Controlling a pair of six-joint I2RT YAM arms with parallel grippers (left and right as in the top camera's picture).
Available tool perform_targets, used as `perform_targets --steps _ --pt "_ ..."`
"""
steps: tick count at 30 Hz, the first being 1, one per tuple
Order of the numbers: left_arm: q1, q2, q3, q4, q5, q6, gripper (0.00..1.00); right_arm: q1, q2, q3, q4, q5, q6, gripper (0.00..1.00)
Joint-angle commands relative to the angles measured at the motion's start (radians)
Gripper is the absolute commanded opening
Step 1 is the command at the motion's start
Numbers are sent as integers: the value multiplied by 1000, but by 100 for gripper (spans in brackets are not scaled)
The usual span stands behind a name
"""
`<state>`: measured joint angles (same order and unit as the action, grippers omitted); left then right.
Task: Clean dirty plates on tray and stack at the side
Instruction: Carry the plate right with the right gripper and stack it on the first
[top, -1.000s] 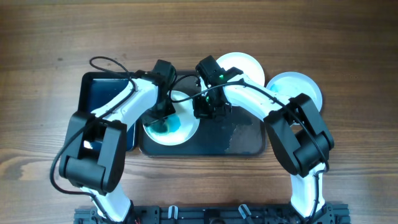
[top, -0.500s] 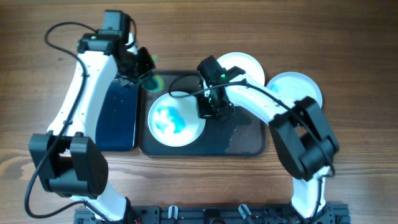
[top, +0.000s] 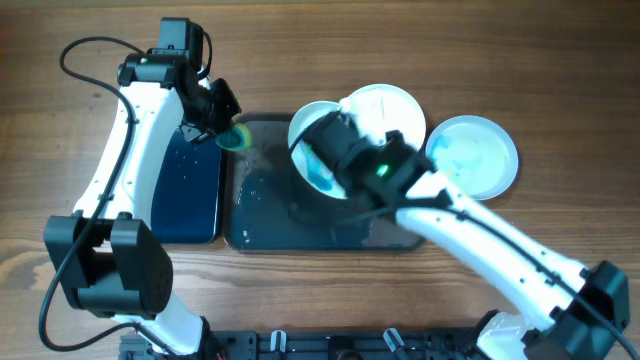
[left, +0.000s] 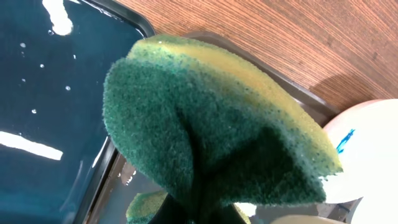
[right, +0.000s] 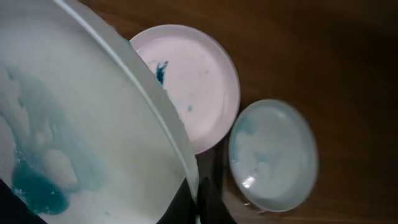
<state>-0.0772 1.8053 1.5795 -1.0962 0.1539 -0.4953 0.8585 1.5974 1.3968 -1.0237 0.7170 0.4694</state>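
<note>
A blue-smeared white plate (top: 312, 150) is held tilted above the dark tray (top: 300, 232), its rim pinched by the right gripper (right: 198, 199). A green-and-yellow sponge (left: 211, 124) is clamped in the left gripper (top: 224, 126) over the tray's far left corner. A second plate (top: 392, 104) and a third plate (top: 472, 155) are seen by the tray's far right corner.

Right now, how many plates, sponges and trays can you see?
Plates: 3 (lifted plate, middle plate, far-right plate)
Sponge: 1
Trays: 2 (dark tray, blue tray)
Total: 6
</note>
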Motion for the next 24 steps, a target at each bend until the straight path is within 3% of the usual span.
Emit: perform_targets --steps 1,7,12,15,19,24 --pt "2 -5 8 -2 -18 -10 4 108 -14 2 -29 350 6 4" --pt "2 -6 8 -22 -18 -10 4 271 -14 2 -43 676 11 4" --pt "2 -5 8 -28 -18 -10 4 308 -14 2 -44 715 5 4" --pt "1 -5 7 -44 -18 -10 4 293 -14 2 -56 459 16 4" --pt "1 -5 1 -50 -18 -10 4 157 -18 2 -58 -50 214 4" --pt "1 -5 1 -53 -18 -10 4 -204 -76 20 -43 -562 63 4"
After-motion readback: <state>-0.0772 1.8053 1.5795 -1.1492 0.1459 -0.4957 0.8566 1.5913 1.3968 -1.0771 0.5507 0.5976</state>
